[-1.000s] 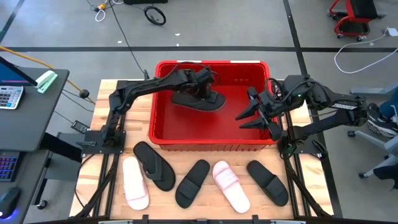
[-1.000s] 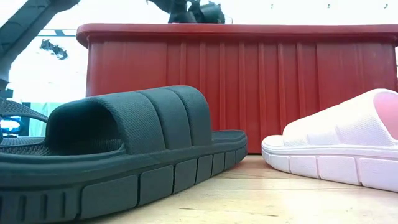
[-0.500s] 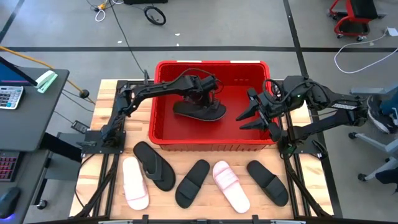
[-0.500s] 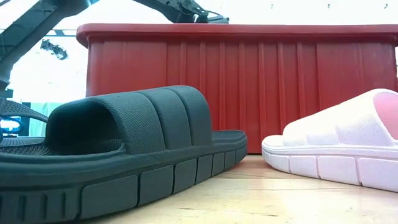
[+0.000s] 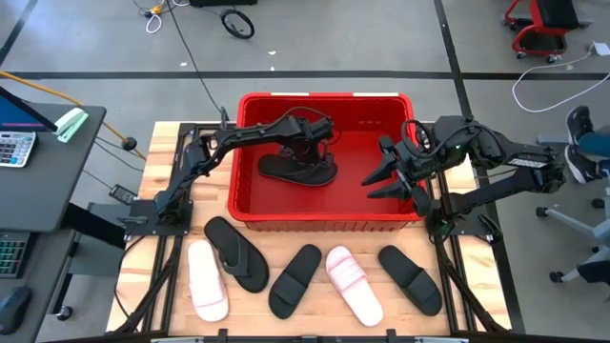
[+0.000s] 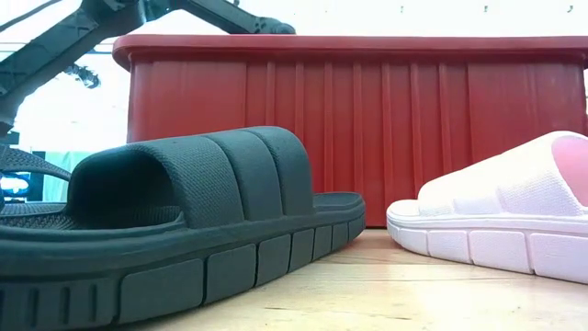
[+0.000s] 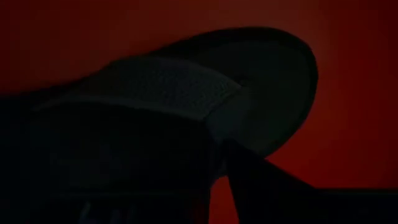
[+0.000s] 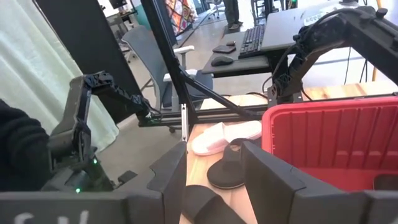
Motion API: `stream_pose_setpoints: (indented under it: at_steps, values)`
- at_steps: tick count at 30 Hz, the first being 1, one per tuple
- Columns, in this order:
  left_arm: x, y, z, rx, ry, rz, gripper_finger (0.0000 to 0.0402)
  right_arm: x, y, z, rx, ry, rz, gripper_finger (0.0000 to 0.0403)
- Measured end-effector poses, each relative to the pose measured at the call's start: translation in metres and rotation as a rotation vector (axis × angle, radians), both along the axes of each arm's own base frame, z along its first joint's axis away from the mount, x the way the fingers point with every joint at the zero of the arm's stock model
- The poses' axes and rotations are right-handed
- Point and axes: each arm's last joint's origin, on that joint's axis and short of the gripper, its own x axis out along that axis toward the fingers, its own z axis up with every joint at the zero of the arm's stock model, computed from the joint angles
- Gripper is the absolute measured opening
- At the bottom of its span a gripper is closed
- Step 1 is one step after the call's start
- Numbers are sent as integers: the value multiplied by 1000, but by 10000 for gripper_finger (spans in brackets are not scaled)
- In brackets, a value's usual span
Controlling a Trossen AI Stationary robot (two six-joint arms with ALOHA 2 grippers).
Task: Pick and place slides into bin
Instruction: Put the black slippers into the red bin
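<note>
On the wooden bench (image 5: 315, 305) five slides are waiting while the left gripper (image 5: 307, 152) is lowering a black flip-flop (image 5: 297, 170) inside the red bin (image 5: 324, 221), its fingers seemingly starting to part, so next comes letting go and lifting clear; the right gripper (image 5: 381, 174), fingers apart, is hovering over the bin.

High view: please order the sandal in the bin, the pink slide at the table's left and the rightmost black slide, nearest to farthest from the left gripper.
From the left gripper:
1. Black sandal, in the bin, right below it.
2. Pink slide, front left.
3. Black slide, front right, slightly farther.

A calculator (image 5: 13, 148) lies on the dark desk (image 5: 48, 181) beside the wooden table (image 5: 172, 143).
</note>
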Motion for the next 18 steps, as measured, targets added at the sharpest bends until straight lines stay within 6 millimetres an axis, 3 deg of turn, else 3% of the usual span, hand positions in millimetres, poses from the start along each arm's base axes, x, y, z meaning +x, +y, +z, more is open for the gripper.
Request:
stream_pose_setpoints:
  at_steps: [6,12,18]
  values:
    - [-5,8,3,-9,-4,17,105,0,0,0,0,1,0,157]
    - [-6,10,8,-178,-84,-74,143,0,0,0,0,3,0,157]
    - [-9,23,41,-215,-174,-124,157,0,0,0,17,9,-4,157]
